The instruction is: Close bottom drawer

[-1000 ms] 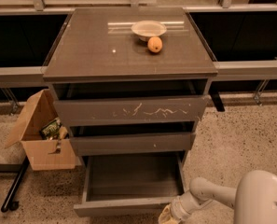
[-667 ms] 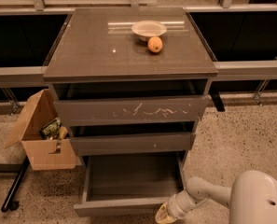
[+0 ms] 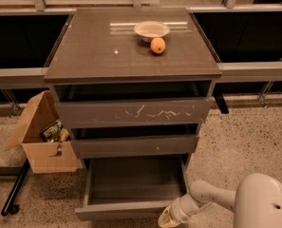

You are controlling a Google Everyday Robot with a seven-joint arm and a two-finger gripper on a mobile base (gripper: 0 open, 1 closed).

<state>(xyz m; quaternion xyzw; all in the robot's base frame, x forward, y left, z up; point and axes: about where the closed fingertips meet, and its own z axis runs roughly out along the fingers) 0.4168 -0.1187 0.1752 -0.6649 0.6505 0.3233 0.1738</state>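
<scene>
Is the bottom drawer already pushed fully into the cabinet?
No, the bottom drawer stands pulled far out, its inside floor showing, with the end effector by its front right corner.

Warm overhead light, soft shadows.
Glare streaks the glossy grey-brown cabinet top [image 3: 107, 51]; the cream gripper [image 3: 168, 218], bottom right, is evenly lit.

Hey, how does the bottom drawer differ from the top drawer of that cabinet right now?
The bottom drawer is pulled far out, its inside showing; the top drawer sticks out only slightly, with a dark gap above its front. The top drawer's front carries white scratch marks; the bottom drawer's front looks plain. Both are dark grey-brown with flat, handle-less fronts. The end effector sits low by the bottom drawer's right front corner.
</scene>
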